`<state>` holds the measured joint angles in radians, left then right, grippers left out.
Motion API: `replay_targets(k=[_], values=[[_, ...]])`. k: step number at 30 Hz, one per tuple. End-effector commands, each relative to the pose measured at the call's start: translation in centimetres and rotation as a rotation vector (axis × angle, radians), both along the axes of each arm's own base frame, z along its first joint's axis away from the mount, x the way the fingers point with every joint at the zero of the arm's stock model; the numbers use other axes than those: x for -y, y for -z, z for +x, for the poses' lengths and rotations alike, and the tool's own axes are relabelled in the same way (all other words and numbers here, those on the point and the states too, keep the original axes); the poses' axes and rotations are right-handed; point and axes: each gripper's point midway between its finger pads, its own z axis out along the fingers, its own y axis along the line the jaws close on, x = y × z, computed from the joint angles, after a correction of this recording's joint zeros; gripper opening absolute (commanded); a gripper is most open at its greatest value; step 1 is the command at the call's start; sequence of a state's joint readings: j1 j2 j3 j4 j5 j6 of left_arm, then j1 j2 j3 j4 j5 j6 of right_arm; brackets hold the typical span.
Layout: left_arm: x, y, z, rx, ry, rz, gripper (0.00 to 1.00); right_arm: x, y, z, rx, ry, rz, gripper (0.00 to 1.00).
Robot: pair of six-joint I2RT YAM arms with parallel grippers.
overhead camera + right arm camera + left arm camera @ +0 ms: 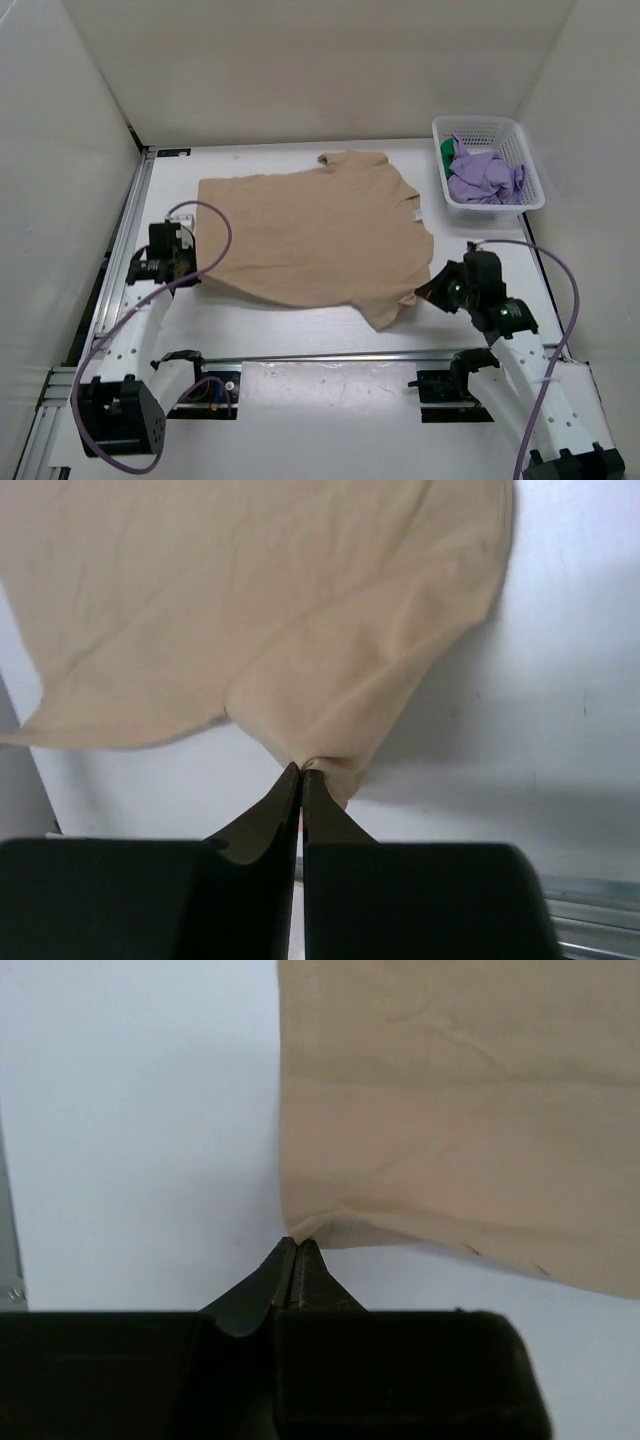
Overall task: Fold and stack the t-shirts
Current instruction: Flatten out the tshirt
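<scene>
A tan t-shirt (315,228) lies spread flat on the white table, collar toward the right. My left gripper (196,272) is shut on the shirt's near left hem corner; in the left wrist view the tips (295,1247) pinch the corner of the tan cloth (460,1110). My right gripper (428,293) is shut on the shirt's near right sleeve; in the right wrist view the tips (301,771) pinch a bunched fold of the cloth (260,590), which lifts slightly off the table.
A white basket (534,195) at the back right holds purple (485,178) and green (447,150) garments. White walls enclose the table on three sides. A metal rail (130,230) runs along the left edge.
</scene>
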<state>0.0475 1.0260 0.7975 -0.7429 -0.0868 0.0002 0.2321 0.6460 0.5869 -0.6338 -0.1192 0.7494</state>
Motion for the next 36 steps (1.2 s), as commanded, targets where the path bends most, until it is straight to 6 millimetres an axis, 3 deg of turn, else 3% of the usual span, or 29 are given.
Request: replay_targets(k=[1,5,7,9,10,11,12,13,14,15,16,17,18,20,21,22,23,24,26,27,28,29,30,31,32,33,34,35,36], values=[[-0.6,3.1,-3.4,-0.022,-0.025,0.036,0.1,-0.8,4.2,-2.6,-0.128,0.013,0.078,0.0],[-1.1,5.5,-6.1,-0.066,-0.052,0.043,0.1,-0.5,6.4,-3.7,-0.202,0.014,0.057,0.0],[-1.3,5.7,-6.4,-0.067,-0.062,0.043,0.1,-0.7,6.7,-3.7,-0.242,-0.005,0.03,0.0],[-1.3,5.3,-6.1,-0.054,-0.066,0.034,0.1,-0.9,6.3,-2.6,-0.22,-0.026,0.001,0.0],[-0.8,5.4,-5.8,-0.068,-0.05,0.011,0.1,-1.5,5.2,-1.3,-0.218,-0.049,-0.009,0.0],[-0.7,3.9,-4.6,-0.037,-0.043,0.003,0.1,-1.6,4.2,0.1,-0.198,-0.058,-0.026,0.0],[-0.4,3.2,-3.8,-0.028,-0.031,-0.012,0.1,-1.9,4.6,1.1,-0.241,-0.105,-0.065,0.0],[-0.5,2.3,-2.9,-0.02,-0.031,-0.012,0.1,-2.9,0.2,4.7,-0.144,-0.129,-0.063,0.0],[-0.3,2.1,-1.8,-0.044,-0.023,-0.025,0.1,-3.3,-1.4,6.3,-0.129,-0.149,-0.078,0.0],[-0.8,-0.8,0.4,0.02,-0.031,-0.02,0.1,-3.8,-1.2,8.1,-0.166,-0.168,-0.117,0.0],[-0.6,-2.0,1.6,0.041,-0.022,-0.03,0.1,-3.9,-2.6,9.6,-0.148,-0.188,-0.149,0.0],[-0.6,-2.1,2.9,0.023,-0.016,-0.041,0.1,-4.2,-4.3,11.5,-0.107,-0.188,-0.161,0.0],[-0.8,-5.9,5.6,0.111,-0.014,-0.033,0.1,-4.9,-7.9,15.5,-0.008,-0.182,-0.175,0.0],[-1.5,-7.9,9.0,0.134,-0.028,-0.014,0.1,-5.7,-11.6,19.0,0.078,-0.175,-0.171,0.0],[-2.0,-13.2,11.9,0.256,-0.036,0.006,0.1,-5.7,-16.0,22.9,0.183,-0.142,-0.164,0.0],[-2.4,-15.6,13.4,0.306,-0.046,0.02,0.1,-5.5,-18.7,24.7,0.239,-0.123,-0.154,0.0],[-3.4,-16.4,15.8,0.313,-0.077,0.051,0.1,-4.0,-21.2,26.2,0.268,-0.06,-0.141,0.0],[-4.6,-24.6,18.0,0.503,-0.113,0.084,0.1,-3.5,-28.6,28.6,0.443,-0.01,-0.095,0.0],[-6.3,-32.2,20.1,0.674,-0.188,0.14,0.1,-2.4,-35.8,29.5,0.617,0.061,0.018,0.0],[-6.8,-33.5,22.3,0.712,-0.204,0.149,0.1,-1.3,-39.5,28.9,0.723,0.087,0.056,0.0],[-6.5,-40.8,21.2,0.897,-0.205,0.146,0.1,-0.8,-44.1,26.9,0.876,0.093,0.098,0.0],[-6.3,-42.2,21.3,0.936,-0.196,0.141,0.1,-0.7,-44.9,26.1,0.924,0.093,0.106,0.0],[-5.9,-43.0,21.4,0.964,-0.189,0.137,0.1,-0.2,-45.2,25.7,0.957,0.116,0.105,0.0],[-5.6,-42.4,21.6,0.95,-0.17,0.128,0.1,-0.2,-45.7,25.2,0.994,0.133,0.11,0.0],[-4.9,-42.8,20.7,0.961,-0.137,0.113,0.1,-0.4,-45.2,24.4,0.994,0.115,0.078,0.0],[-4.6,-41.7,20.6,0.93,-0.119,0.103,0.1,-0.5,-44.7,24.2,0.975,0.098,0.06,0.0],[-3.9,-38.0,21.3,0.838,-0.092,0.087,0.1,-0.6,-44.3,23.9,0.959,0.079,0.046,0.0],[-3.3,-36.9,21.2,0.817,-0.062,0.069,0.1,-1.4,-42.3,24.2,0.898,0.032,0.016,0.0],[-3.0,-34.6,20.6,0.761,-0.049,0.058,0.1,-1.6,-40.9,24.3,0.86,0.013,0.001,0.0]])
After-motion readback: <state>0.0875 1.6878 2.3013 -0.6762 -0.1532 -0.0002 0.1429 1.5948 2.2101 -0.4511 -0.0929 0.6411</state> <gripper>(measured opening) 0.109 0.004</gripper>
